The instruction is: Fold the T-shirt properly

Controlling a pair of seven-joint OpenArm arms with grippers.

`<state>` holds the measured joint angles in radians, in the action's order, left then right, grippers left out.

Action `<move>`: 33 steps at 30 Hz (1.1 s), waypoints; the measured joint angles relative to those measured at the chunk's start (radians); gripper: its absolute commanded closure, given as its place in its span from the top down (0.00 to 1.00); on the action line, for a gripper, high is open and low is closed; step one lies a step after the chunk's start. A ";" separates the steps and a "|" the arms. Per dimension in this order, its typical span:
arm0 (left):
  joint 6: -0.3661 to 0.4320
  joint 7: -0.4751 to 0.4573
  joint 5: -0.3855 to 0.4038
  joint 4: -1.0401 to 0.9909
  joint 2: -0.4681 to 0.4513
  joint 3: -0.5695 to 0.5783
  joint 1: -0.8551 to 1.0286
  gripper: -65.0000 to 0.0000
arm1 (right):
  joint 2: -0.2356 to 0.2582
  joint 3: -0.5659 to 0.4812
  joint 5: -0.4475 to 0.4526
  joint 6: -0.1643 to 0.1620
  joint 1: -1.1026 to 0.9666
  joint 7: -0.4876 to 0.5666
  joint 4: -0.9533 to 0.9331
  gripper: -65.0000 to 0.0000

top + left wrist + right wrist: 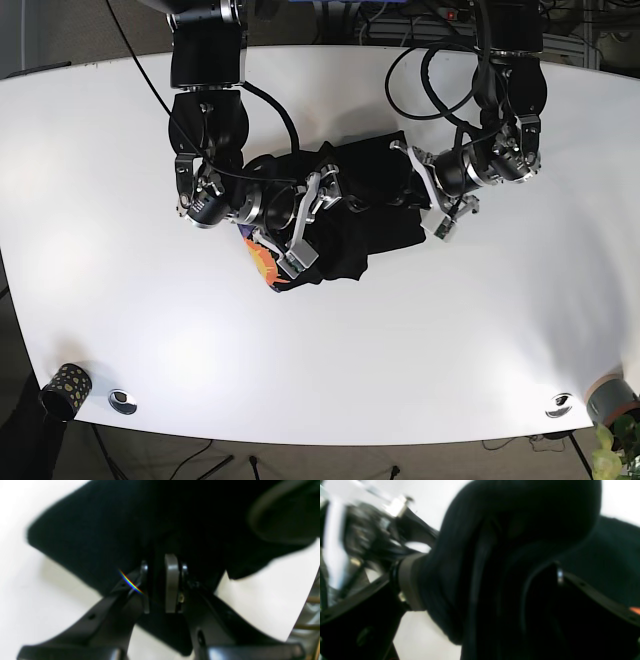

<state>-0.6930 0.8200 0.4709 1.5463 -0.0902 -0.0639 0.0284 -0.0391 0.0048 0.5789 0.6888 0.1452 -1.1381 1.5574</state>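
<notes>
Lying bunched at the white table's (120,330) centre, the soft, limp black T-shirt (365,215) is sagging from one gripper, left gripper (425,190) pinching its three-o'clock edge, right gripper (312,215) open at nine-o'clock folds.

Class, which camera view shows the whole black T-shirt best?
The base view: the T-shirt lies bunched on the white table between both arms, outline visible. The left wrist view shows blurred dark cloth beyond the fingers; the right wrist view, a close bulging fold.

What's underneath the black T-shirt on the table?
Under the crumpled black T-shirt is the white table; anything else beneath is covered.
</notes>
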 measured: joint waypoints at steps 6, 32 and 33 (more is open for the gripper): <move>-0.005 0.077 0.013 0.107 -0.053 -0.125 0.042 0.10 | -0.002 -0.106 -0.004 0.000 -0.024 0.006 0.002 0.86; -0.005 0.097 0.004 0.166 -0.182 -0.082 -0.031 0.10 | 0.035 -0.032 -0.068 0.007 -0.019 0.053 0.083 0.71; -0.004 0.098 -0.001 0.166 -0.168 -0.054 -0.039 0.10 | 0.038 0.000 -0.068 0.008 -0.017 0.052 0.080 0.65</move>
<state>-0.6971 0.9180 0.4698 1.7119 -0.2584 -0.1181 -0.0109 -0.0013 0.0048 0.5114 0.6968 0.1280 -1.0859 1.6375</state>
